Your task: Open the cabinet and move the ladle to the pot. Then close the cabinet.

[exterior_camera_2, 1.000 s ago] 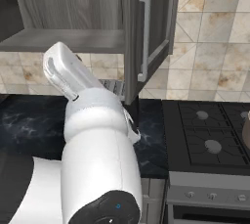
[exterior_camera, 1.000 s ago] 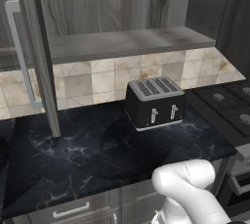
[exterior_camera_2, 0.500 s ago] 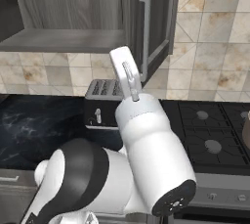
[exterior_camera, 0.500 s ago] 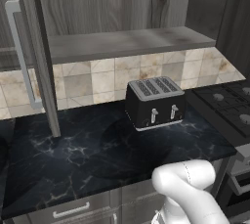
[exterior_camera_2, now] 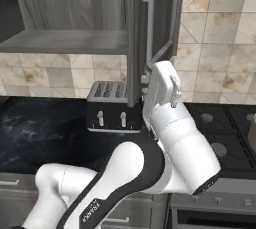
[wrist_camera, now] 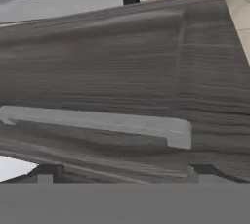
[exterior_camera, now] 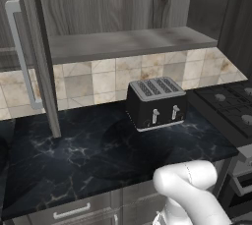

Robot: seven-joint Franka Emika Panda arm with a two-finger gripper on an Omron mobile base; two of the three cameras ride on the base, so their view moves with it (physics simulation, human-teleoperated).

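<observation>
The cabinet [exterior_camera_2: 75,13] stands open above the counter's back edge, its shelf bare (no ladle or pot to be seen). The gripper [wrist_camera: 122,176], jaws wide, faces the right door's handle [wrist_camera: 97,123]; centre on the bar before pushing it shut.

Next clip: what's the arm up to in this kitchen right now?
The white robot arm is raised at the dark grey-brown wood-grain wall cabinet, whose two doors stand open. Its open gripper faces the outside of the right-hand door, just short of the long silver bar handle, and holds nothing. The pale grey cabinet shelf looks bare. A black four-slot toaster sits on the black marble counter.
</observation>
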